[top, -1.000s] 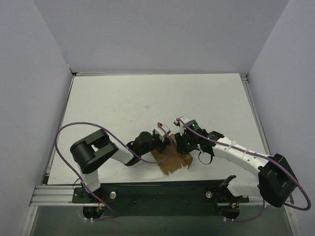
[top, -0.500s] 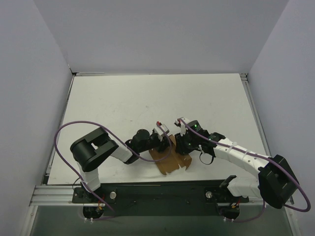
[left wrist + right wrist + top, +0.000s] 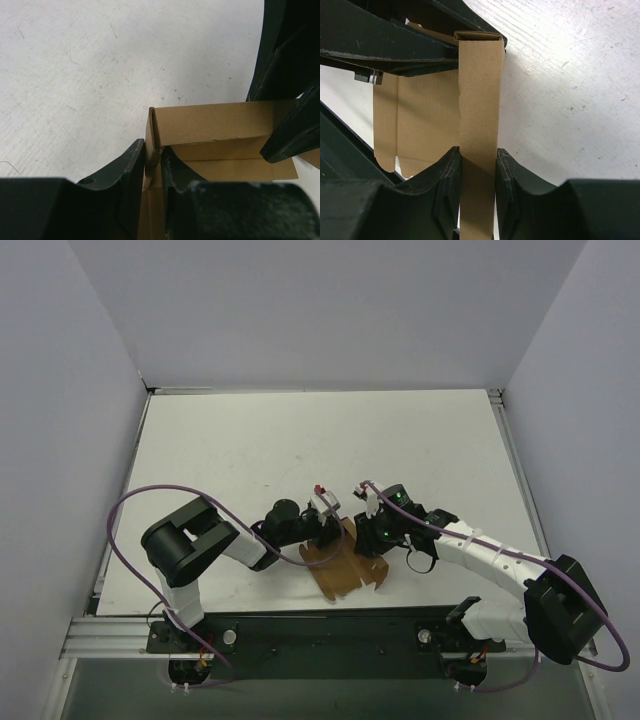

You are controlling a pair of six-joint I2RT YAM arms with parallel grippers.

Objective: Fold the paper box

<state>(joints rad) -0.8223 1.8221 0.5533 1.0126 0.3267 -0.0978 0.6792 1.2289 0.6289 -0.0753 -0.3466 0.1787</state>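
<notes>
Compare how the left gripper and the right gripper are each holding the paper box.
The left gripper has its jaws nearly together on a thin edge at a corner of the paper box. The right gripper has its jaws wider apart, spanning a folded-up wall strip. Seen from above, the left gripper reaches in from the box's left side and the right gripper from its right. Both are shut on the same brown box, at its raised wall.

paper box (image 3: 477, 125): plain brown cardboard, matt, smooth faces; table (image 3: 100, 75): white, matt, finely scratched and speckled; right gripper (image 3: 476, 155) fingers (image 3: 445, 180): black plastic, dull sheen, lightly textured
</notes>
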